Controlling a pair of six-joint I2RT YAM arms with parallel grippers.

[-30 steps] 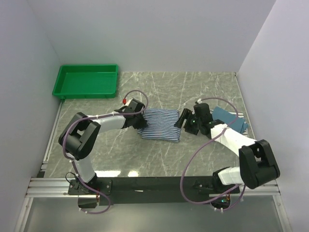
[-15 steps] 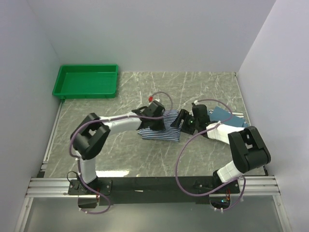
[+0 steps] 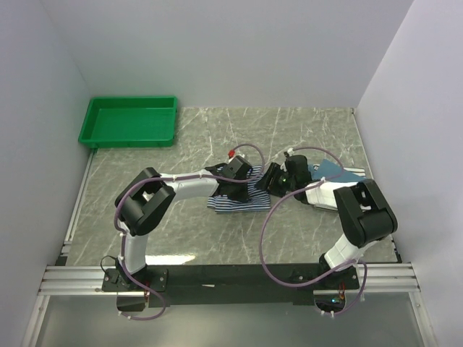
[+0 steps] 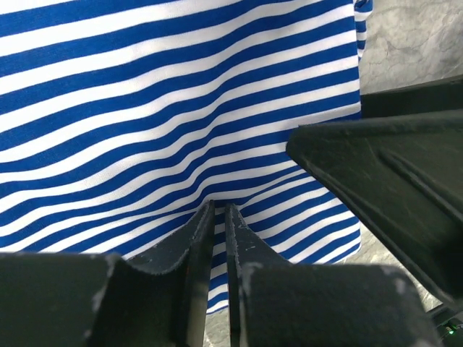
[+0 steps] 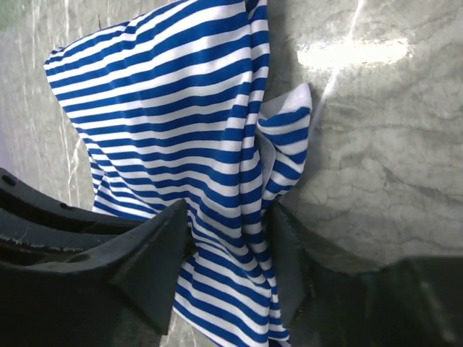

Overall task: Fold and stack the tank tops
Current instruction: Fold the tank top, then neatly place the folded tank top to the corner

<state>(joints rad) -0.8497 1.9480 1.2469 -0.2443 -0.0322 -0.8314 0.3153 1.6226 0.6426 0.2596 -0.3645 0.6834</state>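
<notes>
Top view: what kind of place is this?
Probably a robot lab cell, not a home: plain white walls enclose a marble-look table, with the left arm and right arm bolted to a metal rail.

Tally across the marble table
Three tank tops showing: two striped tank tops, teal tank top; one green tray; two grippers: left gripper, right gripper.

Left hand pinched nearly shut, right hand fingers parted, arms meeting
</notes>
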